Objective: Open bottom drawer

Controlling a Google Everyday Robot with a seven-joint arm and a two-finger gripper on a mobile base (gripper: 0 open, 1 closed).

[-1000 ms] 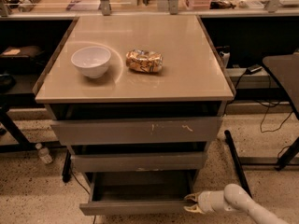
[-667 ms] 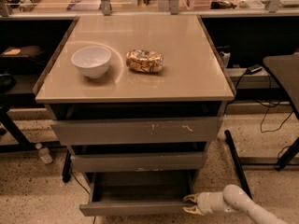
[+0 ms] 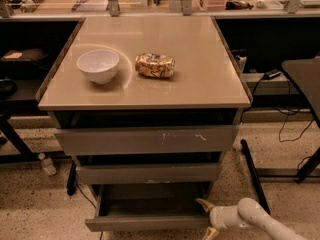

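The bottom drawer (image 3: 147, 223) is the lowest and narrowest grey front of the cabinet. It stands pulled out, and its shallow grey box interior (image 3: 150, 204) shows from above. My gripper (image 3: 206, 218) is at the right end of that drawer front, on a white arm coming in from the lower right. One fingertip (image 3: 202, 203) lies on the inner side of the front panel and the other sits below and outside it. The fingers are spread apart, so the gripper is open around the panel's end.
The mid-width drawer front (image 3: 147, 174) and the widest scratched front (image 3: 147, 140) sit above, both slightly out. A white bowl (image 3: 98, 65) and a crushed can (image 3: 155, 65) rest on the cabinet top (image 3: 200, 84). A plastic bottle (image 3: 47, 164) lies on the floor at left; black table legs (image 3: 254, 176) stand at right.
The gripper's fingers look spread wider than before. The bottom drawer and the arm have stayed in about the same place.
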